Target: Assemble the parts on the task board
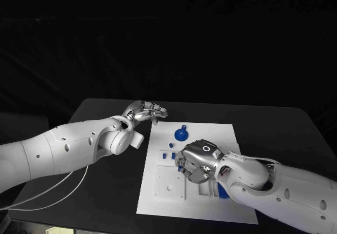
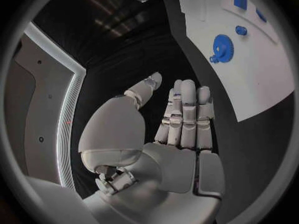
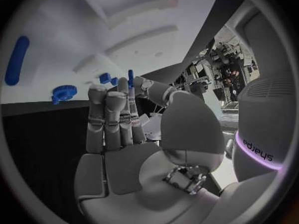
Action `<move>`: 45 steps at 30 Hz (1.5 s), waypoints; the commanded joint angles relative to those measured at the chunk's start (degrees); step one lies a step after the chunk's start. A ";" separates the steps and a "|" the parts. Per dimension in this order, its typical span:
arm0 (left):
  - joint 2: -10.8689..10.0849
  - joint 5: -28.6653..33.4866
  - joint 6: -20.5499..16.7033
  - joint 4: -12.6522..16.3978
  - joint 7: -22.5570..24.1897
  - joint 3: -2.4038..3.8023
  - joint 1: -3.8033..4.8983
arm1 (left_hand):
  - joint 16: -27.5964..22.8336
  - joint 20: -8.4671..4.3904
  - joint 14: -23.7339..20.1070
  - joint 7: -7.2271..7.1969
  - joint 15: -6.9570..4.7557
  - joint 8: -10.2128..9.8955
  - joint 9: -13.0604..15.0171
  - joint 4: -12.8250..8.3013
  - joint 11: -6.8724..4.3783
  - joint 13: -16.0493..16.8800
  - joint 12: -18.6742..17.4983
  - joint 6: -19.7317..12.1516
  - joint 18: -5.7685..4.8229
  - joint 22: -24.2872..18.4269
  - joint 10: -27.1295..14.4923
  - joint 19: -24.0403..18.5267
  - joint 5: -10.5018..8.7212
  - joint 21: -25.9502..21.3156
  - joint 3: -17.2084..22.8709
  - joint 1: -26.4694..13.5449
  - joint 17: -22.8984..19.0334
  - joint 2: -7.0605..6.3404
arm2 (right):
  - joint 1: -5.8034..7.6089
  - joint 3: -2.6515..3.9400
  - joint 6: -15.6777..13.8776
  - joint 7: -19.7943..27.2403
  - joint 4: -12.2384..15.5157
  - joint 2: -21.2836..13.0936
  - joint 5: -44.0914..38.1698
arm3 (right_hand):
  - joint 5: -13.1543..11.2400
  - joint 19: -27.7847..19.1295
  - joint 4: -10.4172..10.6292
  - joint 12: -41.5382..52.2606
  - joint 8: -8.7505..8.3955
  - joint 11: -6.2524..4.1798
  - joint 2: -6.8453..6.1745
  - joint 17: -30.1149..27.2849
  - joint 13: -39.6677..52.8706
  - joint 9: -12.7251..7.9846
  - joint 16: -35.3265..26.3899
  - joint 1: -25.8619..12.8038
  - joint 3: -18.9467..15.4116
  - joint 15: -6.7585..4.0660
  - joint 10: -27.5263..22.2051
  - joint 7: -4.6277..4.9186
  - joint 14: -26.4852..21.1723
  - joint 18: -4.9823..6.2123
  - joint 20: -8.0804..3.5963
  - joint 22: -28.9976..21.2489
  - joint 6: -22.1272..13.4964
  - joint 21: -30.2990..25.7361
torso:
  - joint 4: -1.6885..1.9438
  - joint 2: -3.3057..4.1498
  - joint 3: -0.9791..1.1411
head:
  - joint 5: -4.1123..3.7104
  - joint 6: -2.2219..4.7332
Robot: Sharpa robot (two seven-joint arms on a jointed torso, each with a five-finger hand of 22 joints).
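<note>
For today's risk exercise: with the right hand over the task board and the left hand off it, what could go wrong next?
1. The right hand seems to pinch a slim blue part; such a light hold might slip.
2. Its fingers are well above small blue parts on the task board and could knock them if they come down.

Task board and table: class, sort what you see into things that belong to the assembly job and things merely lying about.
Belongs to the job:
task board
blue gear
small blue parts
right hand

Lying about:
white cable
left hand, empty, off the board
</note>
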 commanded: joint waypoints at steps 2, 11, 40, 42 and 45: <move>0.26 0.51 -0.15 0.04 0.81 0.04 0.04 | -0.39 -1.13 -0.13 0.01 0.43 0.28 -0.10 -0.18 0.06 -0.05 -0.11 -0.32 0.98 0.02 -0.30 0.48 0.32 -0.37 -0.03 -0.01 0.08 0.33 | -0.55 -0.53 2.11 -0.77 -0.44 0.60 -2.84 | 0.27 0.93 0.01 -0.33 0.10 0.17 0.35 -0.08 0.11 0.09 0.28 0.15 -0.30 -0.17 0.39 -0.08 -0.15 2.59 -0.77 1.09 0.32 0.38 | -0.07 0.01 0.03 | 0.64 -0.51; 0.27 0.51 -0.06 -0.02 0.77 0.04 0.04 | -0.39 -1.12 -0.11 0.01 0.43 0.28 -0.11 -0.13 0.06 -0.05 -0.11 -0.33 0.99 0.03 -0.31 0.52 0.31 -0.37 -0.04 -0.07 0.10 0.34 | -0.81 -1.12 2.80 -1.07 -0.76 0.93 -3.42 | 0.33 0.93 -0.07 -0.35 0.10 0.16 0.41 -0.11 0.15 0.11 0.33 0.13 -0.37 -0.18 0.41 -0.08 -0.15 2.59 -0.75 1.09 0.32 0.42 | -0.06 0.01 0.02 | 1.25 -1.09; 0.19 0.51 0.34 -0.09 0.38 0.03 0.04 | -0.41 -1.12 -0.06 0.04 0.45 0.26 -0.17 -0.07 0.09 -0.08 -0.14 -0.44 1.03 0.08 -0.42 0.62 0.26 -0.39 -0.06 -0.15 0.14 0.32 | -1.58 -1.79 3.80 -1.46 -1.79 2.19 -4.75 | 0.43 0.92 -0.24 -0.42 0.08 0.15 0.59 -0.20 0.25 0.16 0.43 0.04 -0.51 -0.19 0.47 -0.08 -0.16 2.59 -0.72 1.07 0.32 0.50 | 0.01 -0.01 -0.04 | 1.93 -1.72; 0.17 0.51 0.36 -0.08 0.36 0.03 0.04 | -0.41 -1.12 -0.06 0.04 0.45 0.26 -0.17 -0.07 0.09 -0.08 -0.15 -0.45 1.03 0.08 -0.42 0.62 0.26 -0.40 -0.06 -0.15 0.15 0.32 | -1.59 -1.88 4.12 -1.54 -1.83 2.28 -4.82 | 0.42 0.91 -0.25 -0.43 0.08 0.15 0.58 -0.20 0.26 0.16 0.44 0.03 -0.52 -0.19 0.47 -0.08 -0.16 2.59 -0.72 1.07 0.32 0.50 | -0.03 -0.01 -0.05 | 1.95 -1.75; 0.18 0.51 0.38 -0.08 0.31 0.03 0.04 | -0.42 -1.12 -0.06 0.05 0.45 0.26 -0.18 -0.07 0.09 -0.08 -0.15 -0.46 1.03 0.09 -0.44 0.63 0.26 -0.40 -0.06 -0.14 0.15 0.31 | -1.59 -2.03 4.28 -1.60 -1.82 2.46 -4.90 | 0.42 0.91 -0.28 -0.43 0.08 0.15 0.59 -0.21 0.27 0.17 0.45 0.02 -0.54 -0.19 0.47 -0.08 -0.16 2.59 -0.72 1.07 0.33 0.51 | -0.03 -0.01 -0.04 | 1.97 -1.81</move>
